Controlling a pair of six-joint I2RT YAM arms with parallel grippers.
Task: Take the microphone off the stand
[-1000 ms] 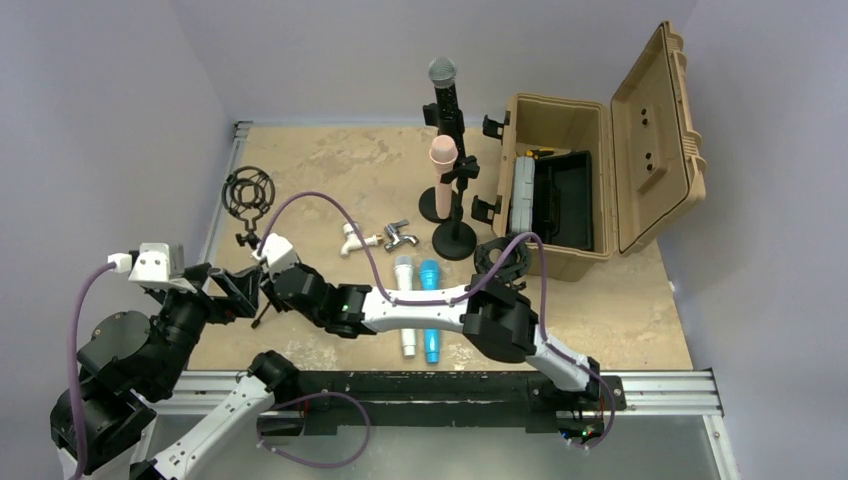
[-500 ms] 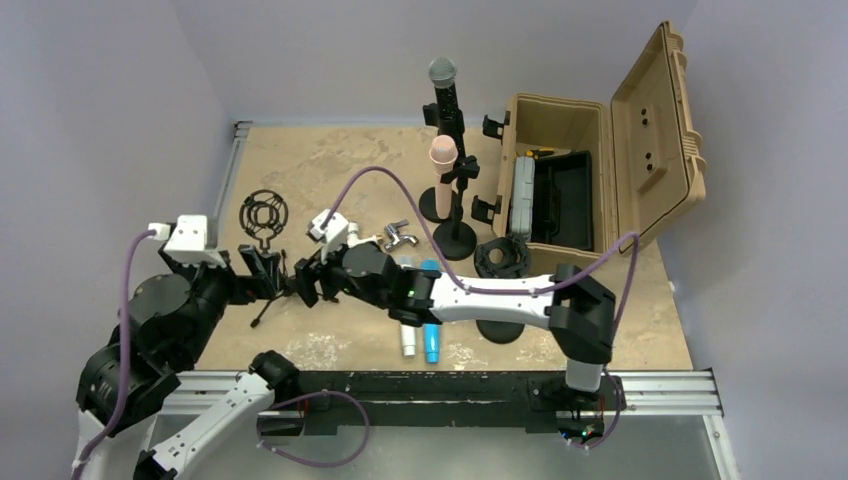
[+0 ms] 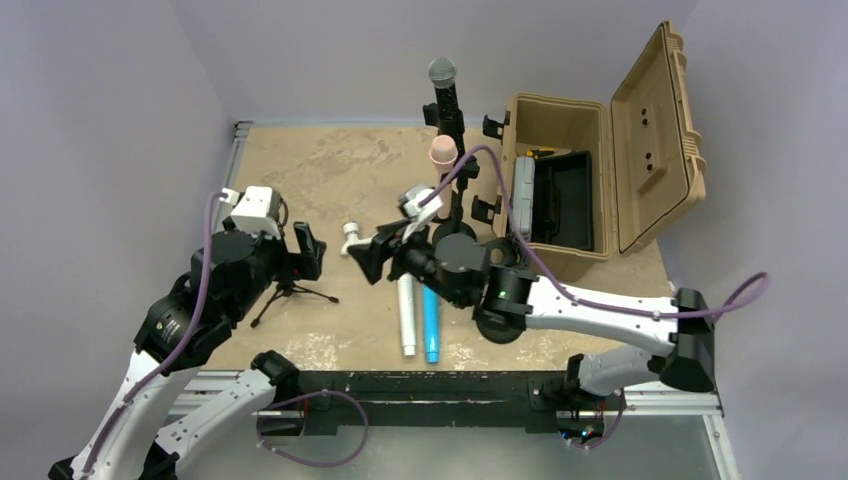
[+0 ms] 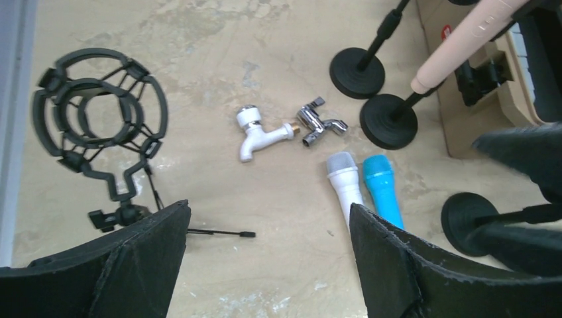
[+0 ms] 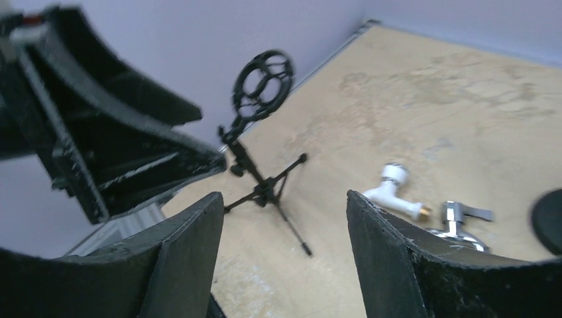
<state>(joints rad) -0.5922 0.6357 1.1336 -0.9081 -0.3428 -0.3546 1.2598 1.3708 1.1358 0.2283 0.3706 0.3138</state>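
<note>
A black microphone with a grey head (image 3: 443, 85) stands upright in a tall stand at the back. A pink microphone (image 3: 443, 151) sits tilted in a shorter stand (image 3: 455, 238) in front of it, and also shows in the left wrist view (image 4: 464, 40). My left gripper (image 3: 306, 250) is open and empty, above the table left of centre (image 4: 268, 211). My right gripper (image 3: 376, 258) is open and empty, pointing left toward the left gripper (image 5: 283, 196). Both grippers are well short of the stands.
A white microphone (image 3: 405, 310) and a blue one (image 3: 431, 320) lie side by side on the table. A white tap (image 4: 262, 132) and a chrome tap (image 4: 320, 124) lie nearby. A black shock mount (image 4: 99, 126) on a small tripod (image 5: 265, 189) stands at left. An open tan case (image 3: 590, 170) sits at right.
Both grippers moved away from the near left corner, up and to the right toward the table's middle. The right arm swung out to the right. Both stay open.
</note>
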